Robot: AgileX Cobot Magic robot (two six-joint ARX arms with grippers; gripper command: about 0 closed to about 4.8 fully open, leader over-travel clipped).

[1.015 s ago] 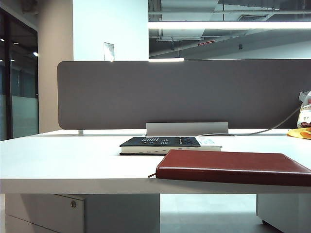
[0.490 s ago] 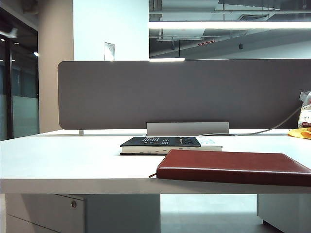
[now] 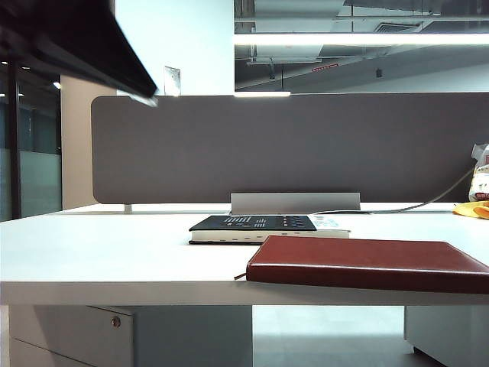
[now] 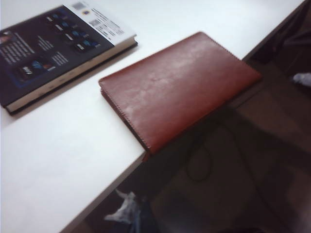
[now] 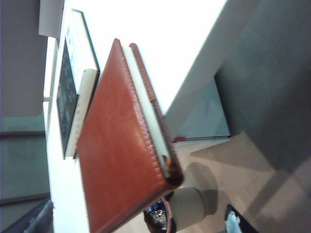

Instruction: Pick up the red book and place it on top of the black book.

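Below my left wrist camera, the red book (image 4: 177,87) lies flat at the near edge of the white table (image 4: 73,145), one corner jutting over the drop to the floor. Neither camera shows its own gripper's fingers, so I cannot place the left gripper closer than above the book and out toward the table edge, and I cannot tell whether its jaws are spread or pressed together. The dark blurred shape at the upper left of the exterior view is probably that arm (image 3: 76,42). The right gripper sits off the table edge, facing the book's page side (image 5: 143,104); its jaws read as spread wide and it holds nothing.

Beyond the red book from either gripper, close but with a strip of table between, rests the black book (image 4: 53,46).

My worry is the overhang. I judge that a push from above or a glancing finger could tip or slide the smooth, thin cover off the edge. A grip on the top cover alone might let the pages fall open.
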